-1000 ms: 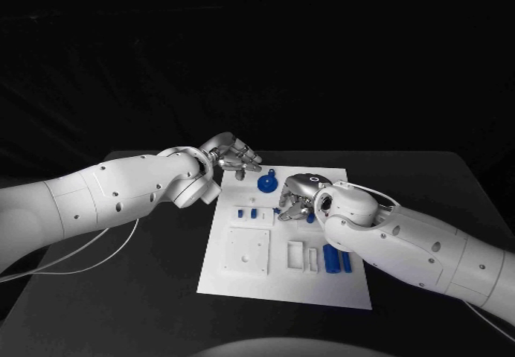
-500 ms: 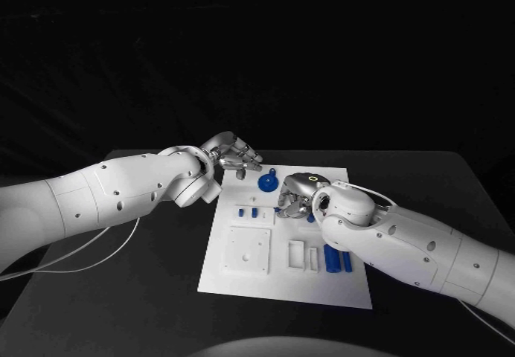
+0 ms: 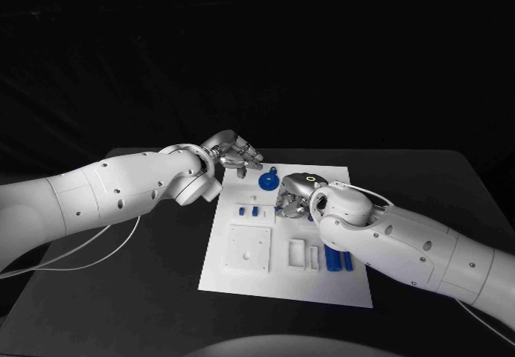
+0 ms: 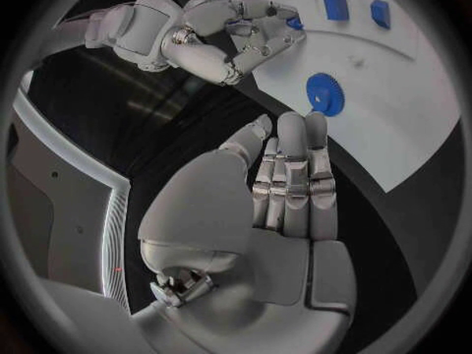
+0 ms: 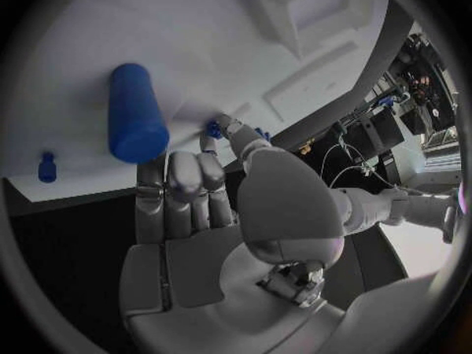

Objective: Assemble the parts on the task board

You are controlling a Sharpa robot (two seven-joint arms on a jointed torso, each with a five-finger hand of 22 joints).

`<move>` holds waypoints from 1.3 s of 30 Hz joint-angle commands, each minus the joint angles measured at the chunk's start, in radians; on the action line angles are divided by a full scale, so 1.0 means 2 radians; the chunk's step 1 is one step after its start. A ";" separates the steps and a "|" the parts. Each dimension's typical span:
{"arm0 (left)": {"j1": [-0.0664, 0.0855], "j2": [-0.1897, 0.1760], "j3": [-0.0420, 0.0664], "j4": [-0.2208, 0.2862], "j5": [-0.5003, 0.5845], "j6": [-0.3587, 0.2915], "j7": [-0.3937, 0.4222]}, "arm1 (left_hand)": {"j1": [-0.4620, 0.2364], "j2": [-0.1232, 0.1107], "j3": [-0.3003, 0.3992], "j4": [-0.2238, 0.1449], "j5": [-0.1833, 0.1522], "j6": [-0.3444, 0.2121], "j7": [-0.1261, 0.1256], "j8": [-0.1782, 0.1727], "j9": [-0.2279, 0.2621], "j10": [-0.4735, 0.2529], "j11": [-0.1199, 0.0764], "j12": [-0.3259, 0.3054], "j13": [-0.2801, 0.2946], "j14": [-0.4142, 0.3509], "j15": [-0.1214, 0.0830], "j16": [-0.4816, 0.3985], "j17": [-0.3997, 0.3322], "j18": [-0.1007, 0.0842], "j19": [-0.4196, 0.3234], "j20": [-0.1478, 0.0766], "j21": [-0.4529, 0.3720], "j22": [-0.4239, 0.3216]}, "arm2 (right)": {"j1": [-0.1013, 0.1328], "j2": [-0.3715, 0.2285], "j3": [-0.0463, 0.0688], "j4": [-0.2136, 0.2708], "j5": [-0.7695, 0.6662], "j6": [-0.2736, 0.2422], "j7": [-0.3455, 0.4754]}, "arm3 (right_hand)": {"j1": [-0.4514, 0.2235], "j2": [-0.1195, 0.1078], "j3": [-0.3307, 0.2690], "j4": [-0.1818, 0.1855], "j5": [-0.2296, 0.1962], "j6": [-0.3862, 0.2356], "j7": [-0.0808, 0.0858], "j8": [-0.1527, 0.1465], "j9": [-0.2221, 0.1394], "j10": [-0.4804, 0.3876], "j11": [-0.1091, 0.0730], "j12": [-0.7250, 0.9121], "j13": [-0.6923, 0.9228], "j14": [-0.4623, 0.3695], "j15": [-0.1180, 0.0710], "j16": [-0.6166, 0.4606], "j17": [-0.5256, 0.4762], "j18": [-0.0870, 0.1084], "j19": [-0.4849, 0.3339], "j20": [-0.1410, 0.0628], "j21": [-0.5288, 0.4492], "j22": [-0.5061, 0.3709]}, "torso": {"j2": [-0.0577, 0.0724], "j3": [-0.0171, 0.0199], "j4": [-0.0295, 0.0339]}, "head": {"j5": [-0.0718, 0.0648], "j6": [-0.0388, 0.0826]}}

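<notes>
stage: early, most blue parts lie loose on your board [image 3: 281,286] | right hand [image 3: 294,199] pinches a small blue part [image 5: 212,128] mid-board | left hand [image 3: 234,156] spread, holding nothing, near the gear [image 3: 267,181]

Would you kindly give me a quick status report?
Left hand open, off board. Right hand pinching a small blue part on the task board. Nothing obstructing.
</notes>
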 commanded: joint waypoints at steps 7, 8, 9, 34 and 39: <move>0.001 0.001 0.001 0.001 0.001 0.006 -0.001 | 0.002 0.000 0.002 -0.002 0.003 -0.004 0.000 -0.001 -0.001 -0.004 -0.001 -0.001 0.000 0.000 0.002 -0.002 0.001 0.000 0.004 0.000 -0.002 0.009 | -0.001 0.000 -0.002 -0.002 -0.007 0.004 -0.002 | -0.001 0.006 0.045 -0.018 -0.014 0.008 0.001 0.001 0.000 -0.001 -0.002 0.000 0.000 0.003 -0.002 0.000 0.000 0.002 0.017 -0.001 0.003 0.028 | -0.001 0.0002 -0.0005 | 0.000 -0.001; 0.001 0.001 0.001 0.001 0.001 0.006 -0.001 | 0.002 0.000 0.002 -0.002 0.003 -0.004 0.000 -0.001 -0.001 -0.004 -0.001 -0.001 0.000 0.000 0.002 -0.002 0.001 0.000 0.004 0.000 -0.002 0.009 | -0.001 0.000 -0.002 -0.002 -0.007 0.004 -0.003 | -0.002 0.006 0.050 -0.021 -0.014 0.008 0.001 0.001 0.000 -0.001 -0.002 0.001 0.000 0.003 -0.002 0.000 0.000 0.002 0.017 -0.001 0.003 0.028 | -0.001 0.0001 -0.0006 | 0.000 -0.001; 0.001 0.001 0.001 0.001 0.001 0.006 -0.001 | 0.002 0.000 0.002 -0.002 0.003 -0.004 0.000 -0.001 -0.001 -0.004 -0.001 -0.001 0.000 0.000 0.002 -0.002 0.001 0.000 0.004 0.000 -0.002 0.009 | -0.001 0.000 -0.002 -0.002 -0.008 0.004 -0.003 | -0.004 0.006 0.053 -0.023 -0.012 0.008 0.001 0.001 0.000 -0.001 -0.002 0.000 0.000 0.003 -0.002 -0.001 0.000 0.002 0.017 -0.001 0.004 0.028 | -0.001 0.0001 -0.0006 | 0.000 -0.001; 0.001 0.000 0.000 0.001 0.000 0.010 -0.004 | 0.001 -0.001 0.002 -0.002 0.003 -0.007 0.001 -0.001 -0.001 -0.005 0.000 -0.002 0.000 0.000 0.002 0.000 0.001 0.000 0.003 0.000 0.000 0.009 | -0.001 -0.005 -0.002 -0.002 -0.013 -0.017 0.000 | -0.011 -0.010 0.010 -0.023 0.028 -0.019 0.008 0.001 0.000 -0.006 0.003 -0.004 -0.005 0.001 0.001 -0.004 -0.003 0.007 0.016 0.002 -0.002 0.026 | -0.001 0.0002 -0.0005 | 0.001 -0.001; 0.001 0.000 0.000 0.001 0.000 0.010 -0.004 | 0.001 -0.001 0.002 -0.002 0.003 -0.007 0.001 -0.001 -0.001 -0.005 0.000 -0.002 0.000 0.000 0.002 0.000 0.001 0.000 0.003 0.000 0.000 0.009 | -0.001 -0.006 -0.002 -0.001 -0.013 -0.019 0.000 | -0.007 -0.009 0.004 -0.021 0.027 -0.019 0.008 0.001 0.000 -0.006 0.002 -0.004 -0.005 0.001 0.001 -0.004 -0.003 0.007 0.016 0.002 -0.002 0.026 | -0.001 0.0001 -0.0004 | 0.001 -0.001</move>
